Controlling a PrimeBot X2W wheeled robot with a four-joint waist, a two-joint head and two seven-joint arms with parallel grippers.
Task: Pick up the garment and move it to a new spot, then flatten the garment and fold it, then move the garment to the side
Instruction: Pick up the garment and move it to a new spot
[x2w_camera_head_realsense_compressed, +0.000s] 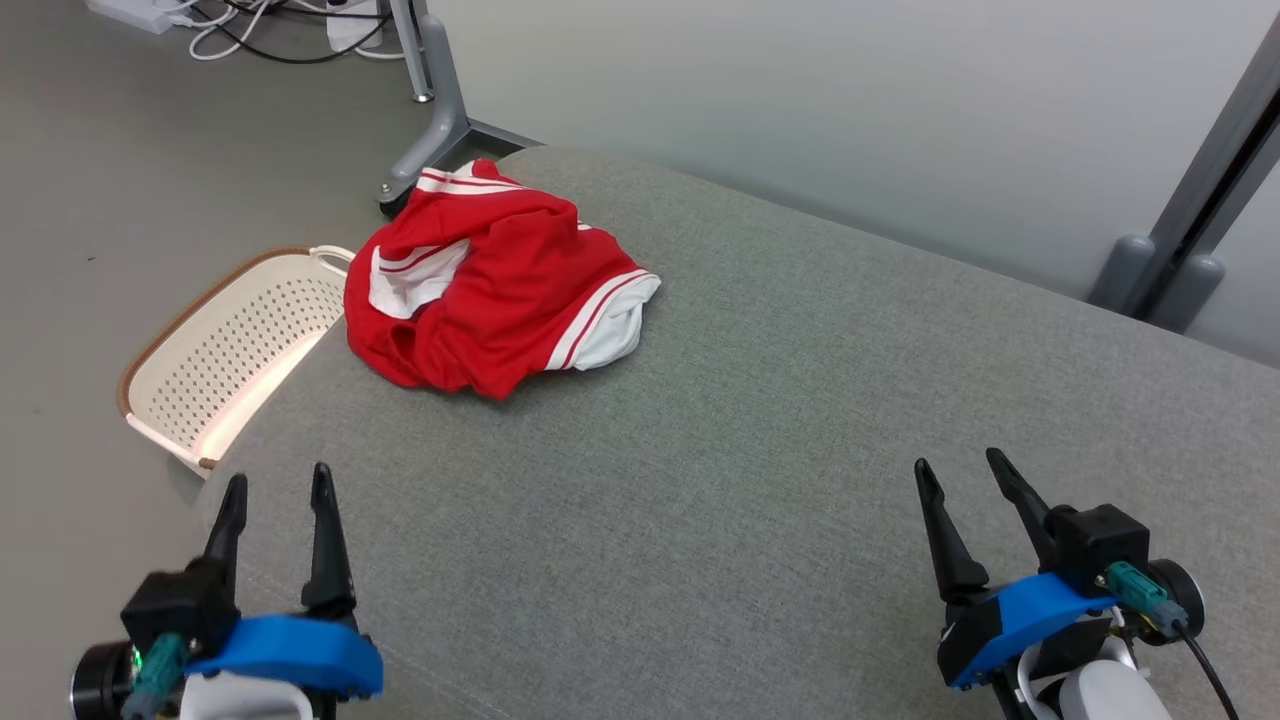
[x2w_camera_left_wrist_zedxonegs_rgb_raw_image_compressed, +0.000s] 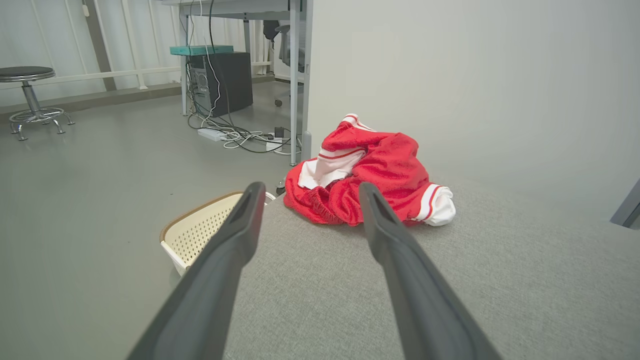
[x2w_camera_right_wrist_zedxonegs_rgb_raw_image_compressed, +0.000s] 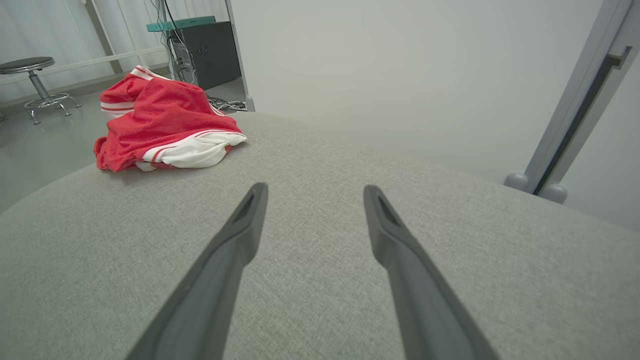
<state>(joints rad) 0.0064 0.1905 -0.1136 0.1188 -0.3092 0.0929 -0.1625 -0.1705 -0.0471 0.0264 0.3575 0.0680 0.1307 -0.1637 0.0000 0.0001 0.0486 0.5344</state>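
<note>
Garment (x2w_camera_head_realsense_compressed: 490, 285) crumpled at tabletop (x2w_camera_head_realsense_compressed: 700, 480) edge, just beside basket (x2w_camera_head_realsense_compressed: 230, 350). Left end effector (x2w_camera_head_realsense_compressed: 278, 475) near basket, right end effector (x2w_camera_head_realsense_compressed: 957, 460) well apart from it, both wide open, empty. Risk: a nudge could tip garment into basket, and a shallow pinch could catch one layer.

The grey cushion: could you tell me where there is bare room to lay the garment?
Bare: the cushion between the garment, left gripper and right gripper, and its far right side. Crowded: only the far left corner, by the basket.
</note>
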